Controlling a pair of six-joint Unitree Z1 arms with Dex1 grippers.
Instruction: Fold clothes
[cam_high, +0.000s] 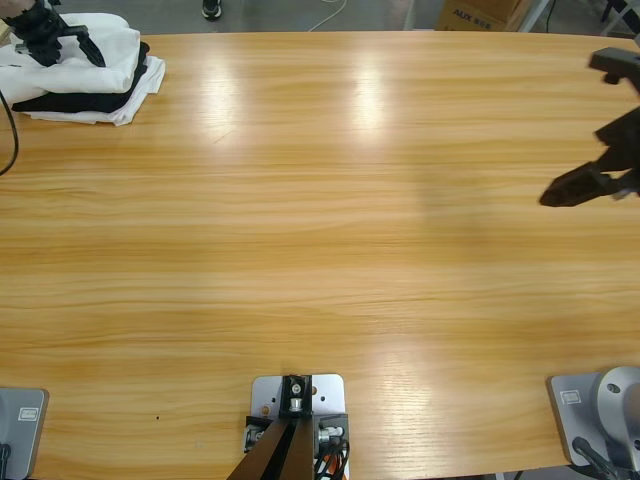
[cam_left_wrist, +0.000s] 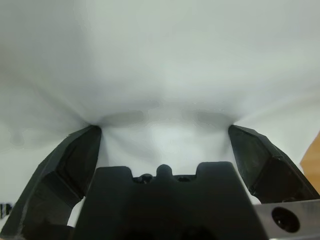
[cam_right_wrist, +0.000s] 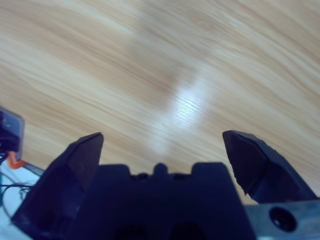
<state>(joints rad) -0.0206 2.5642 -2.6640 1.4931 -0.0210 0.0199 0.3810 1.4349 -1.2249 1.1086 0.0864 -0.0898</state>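
- The white T-shirt (cam_high: 85, 45) lies folded on the stack in the upper left of the frame, over a black garment (cam_high: 75, 100).
- The left claw (cam_left_wrist: 162, 130), spread wide, presses into it.
- The right claw (cam_right_wrist: 162, 145), also wide, hangs empty over the counter (cam_high: 320, 230) at far right.
- Folding looks finished; only withdrawing remains.

The only lettering that shows is on a brown cardboard box (cam_high: 478, 14) beyond the far edge of the surface (cam_high: 320, 230) in the high view: black capitals that seem to begin "AUX", the rest too small to make out. Neither wrist view shows anything readable
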